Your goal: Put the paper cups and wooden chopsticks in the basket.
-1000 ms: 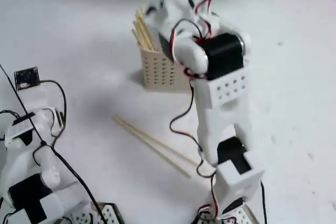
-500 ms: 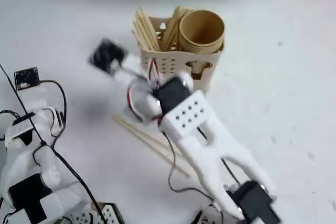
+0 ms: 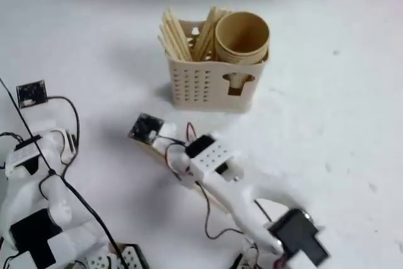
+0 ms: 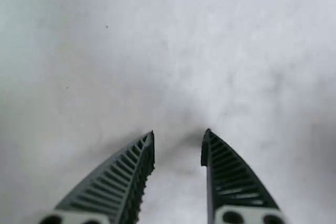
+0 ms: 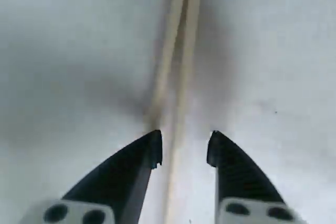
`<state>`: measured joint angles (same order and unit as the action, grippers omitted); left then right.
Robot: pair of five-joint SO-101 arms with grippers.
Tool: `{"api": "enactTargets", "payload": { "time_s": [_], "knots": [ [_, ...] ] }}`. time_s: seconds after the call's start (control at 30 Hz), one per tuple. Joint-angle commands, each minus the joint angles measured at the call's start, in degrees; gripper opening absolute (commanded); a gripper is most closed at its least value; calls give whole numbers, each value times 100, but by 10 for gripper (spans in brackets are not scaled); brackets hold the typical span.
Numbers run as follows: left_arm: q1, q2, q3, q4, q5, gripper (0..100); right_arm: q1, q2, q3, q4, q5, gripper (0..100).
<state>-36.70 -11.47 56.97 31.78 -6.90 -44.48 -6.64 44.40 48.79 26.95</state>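
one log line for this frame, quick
right claw: open over loose chopsticks on table | left claw: open over table | basket: holds paper cup, more chopsticks | pending: loose chopsticks

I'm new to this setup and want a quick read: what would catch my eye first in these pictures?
First, the cream perforated plastic basket at the far middle of the white table, already holding a tan paper cup and a sheaf of wooden chopsticks. Nearer, the right arm's tool sits low and open just over a loose pair of wooden chopsticks lying on the table.
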Motion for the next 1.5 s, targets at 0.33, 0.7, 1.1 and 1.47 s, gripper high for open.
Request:
{"api": "enactTargets", "payload": {
  "time_s": [0.33, 0.7, 1.1, 1.47],
  "knots": [
    [-48, -40, -9, -62, 44, 157, 268, 831, -563, -84, 18, 17],
    [-48, -40, -9, -62, 53, 157, 980, -523, -527, 426, -545, 17],
    [-48, -40, -9, -62, 53, 157, 1578, -3741, -624, 919, -923, 17],
    [-48, -40, -9, -62, 53, 157, 1543, -3064, -3508, 1253, -993, 16]
  ]
}}
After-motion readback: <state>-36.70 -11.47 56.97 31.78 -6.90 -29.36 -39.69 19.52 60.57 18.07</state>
